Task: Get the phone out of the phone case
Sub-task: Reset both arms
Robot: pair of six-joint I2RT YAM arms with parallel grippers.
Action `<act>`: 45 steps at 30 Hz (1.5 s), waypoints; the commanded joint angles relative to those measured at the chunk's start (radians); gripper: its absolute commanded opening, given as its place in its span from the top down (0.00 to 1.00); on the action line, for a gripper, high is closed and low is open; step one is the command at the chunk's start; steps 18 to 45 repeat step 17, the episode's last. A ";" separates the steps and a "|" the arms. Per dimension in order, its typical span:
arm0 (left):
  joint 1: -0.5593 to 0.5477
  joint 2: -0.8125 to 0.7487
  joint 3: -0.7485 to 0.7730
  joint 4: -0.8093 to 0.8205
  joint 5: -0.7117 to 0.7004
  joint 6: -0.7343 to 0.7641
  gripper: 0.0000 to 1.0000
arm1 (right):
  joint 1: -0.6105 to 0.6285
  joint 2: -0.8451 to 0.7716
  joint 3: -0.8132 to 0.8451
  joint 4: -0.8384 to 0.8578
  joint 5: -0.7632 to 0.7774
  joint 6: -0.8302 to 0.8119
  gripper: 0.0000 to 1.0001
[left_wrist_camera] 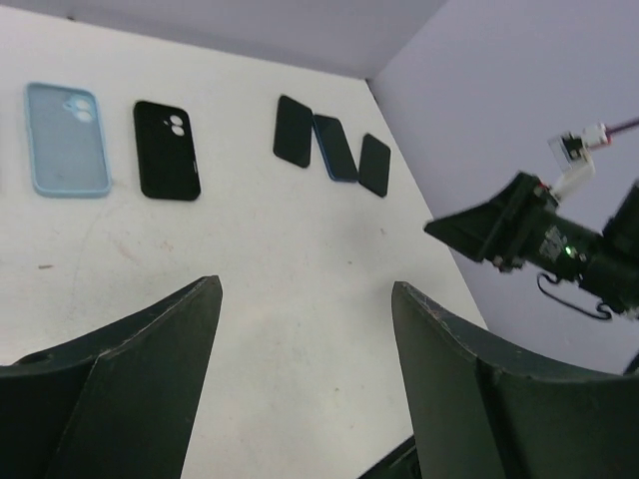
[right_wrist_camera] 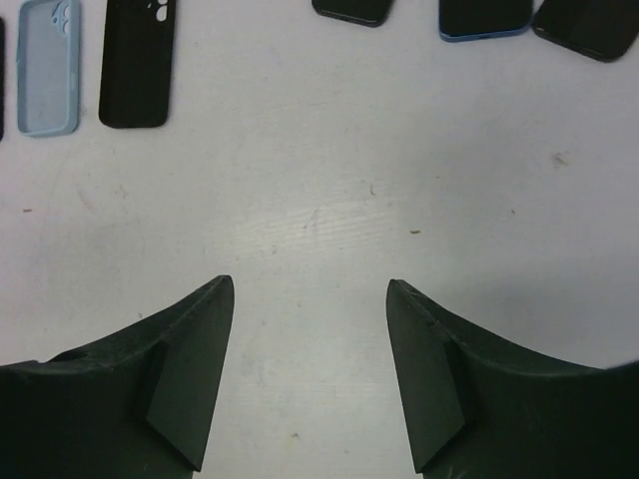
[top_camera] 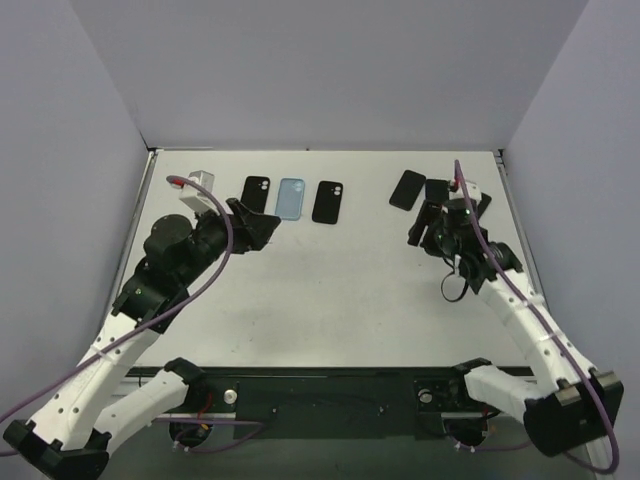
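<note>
Three dark phones lie in a row at the back right: one (top_camera: 407,189), a middle one with a blue rim (top_camera: 437,188) and a third mostly hidden behind my right arm. They also show in the left wrist view (left_wrist_camera: 293,130), (left_wrist_camera: 335,148), (left_wrist_camera: 374,165), and at the top edge of the right wrist view (right_wrist_camera: 485,18). My right gripper (top_camera: 425,225) (right_wrist_camera: 310,284) is open and empty, hovering just in front of them. My left gripper (top_camera: 268,228) (left_wrist_camera: 305,289) is open and empty over the table's left half.
Three empty cases lie open side up at the back left: black (top_camera: 257,193), light blue (top_camera: 290,199) (left_wrist_camera: 66,152) (right_wrist_camera: 48,66) and black (top_camera: 327,202) (left_wrist_camera: 167,150) (right_wrist_camera: 135,62). Grey walls enclose the white table (top_camera: 340,300) on three sides.
</note>
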 commanded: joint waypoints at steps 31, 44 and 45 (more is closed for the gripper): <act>-0.008 -0.194 -0.005 0.003 -0.321 0.090 0.19 | 0.018 -0.842 -0.301 -0.072 0.325 -0.098 0.09; -0.008 -0.194 -0.005 0.003 -0.321 0.090 0.19 | 0.018 -0.842 -0.301 -0.072 0.325 -0.098 0.09; -0.008 -0.194 -0.005 0.003 -0.321 0.090 0.19 | 0.018 -0.842 -0.301 -0.072 0.325 -0.098 0.09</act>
